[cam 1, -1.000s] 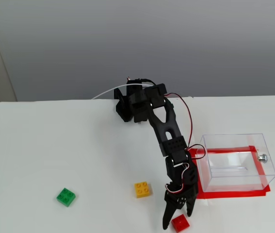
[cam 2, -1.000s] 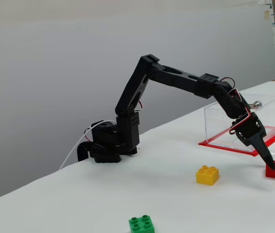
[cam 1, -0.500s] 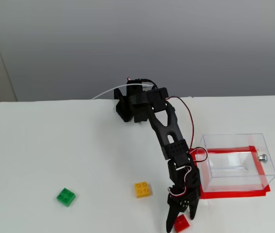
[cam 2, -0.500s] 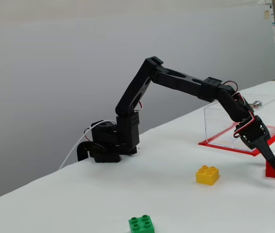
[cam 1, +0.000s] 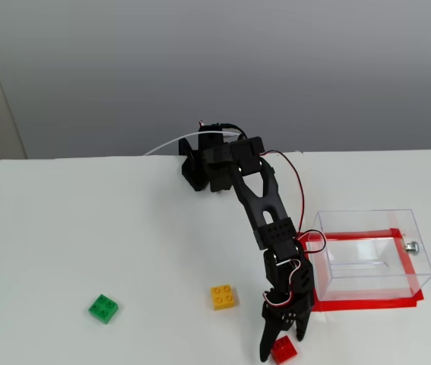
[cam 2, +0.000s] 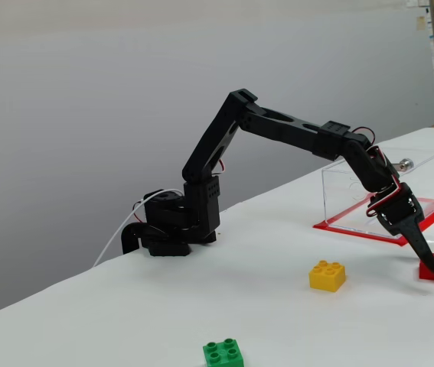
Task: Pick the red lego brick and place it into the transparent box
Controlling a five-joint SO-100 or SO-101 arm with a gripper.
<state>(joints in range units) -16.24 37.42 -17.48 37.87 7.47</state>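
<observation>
Green brick (cam 2: 223,353) foremost; spread pincer (cam 1: 281,344) astride the red lego brick (cam 1: 283,350).

The white desk (cam 1: 86,228) carries the transparent box (cam 1: 367,255) inside a red tape outline (cam 1: 367,304). Relative to the box in this fixed view: red lego brick (cam 1: 284,350) lower-left, yellow brick (cam 1: 223,296) left, green brick (cam 1: 104,308) far left.
</observation>
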